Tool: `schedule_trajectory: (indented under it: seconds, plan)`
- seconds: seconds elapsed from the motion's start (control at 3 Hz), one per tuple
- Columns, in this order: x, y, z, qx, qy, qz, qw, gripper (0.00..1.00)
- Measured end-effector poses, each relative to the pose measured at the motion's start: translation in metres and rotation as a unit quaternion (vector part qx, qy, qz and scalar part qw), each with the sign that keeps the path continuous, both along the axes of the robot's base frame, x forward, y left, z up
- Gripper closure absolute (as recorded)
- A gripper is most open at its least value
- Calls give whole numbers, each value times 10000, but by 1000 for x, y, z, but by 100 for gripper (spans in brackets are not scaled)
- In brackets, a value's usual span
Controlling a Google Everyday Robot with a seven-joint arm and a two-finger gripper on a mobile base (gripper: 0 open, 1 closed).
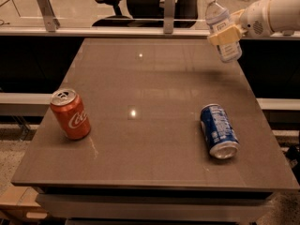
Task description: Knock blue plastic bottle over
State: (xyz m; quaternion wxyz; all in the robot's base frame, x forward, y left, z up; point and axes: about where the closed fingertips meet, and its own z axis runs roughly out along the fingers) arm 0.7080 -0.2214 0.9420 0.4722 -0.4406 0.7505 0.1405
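The bottle is at the far right corner of the table. The gripper is closed around its middle. Its long axis is tilted, cap up and to the left, base toward the table's right edge. The base hangs clear of the top. The arm reaches in slanting down from the right.

I read a glossy brown table filling mid-frame. Red cola can stands upright at left. Blue-and-white soda can lies on its side at right, top toward the near edge. Gripper sits upper right, over the far corner, clamped round the tilted blue plastic bottle.
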Motion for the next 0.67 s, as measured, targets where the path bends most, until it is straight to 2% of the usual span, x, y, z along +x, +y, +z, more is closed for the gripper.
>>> schedule_trajectory:
  seconds: [0.33,0.67]
  plan:
    - [2,-9,5,-466,176,-93,9987,100]
    - [9,-6,2,-902,381,-52,9952,100]
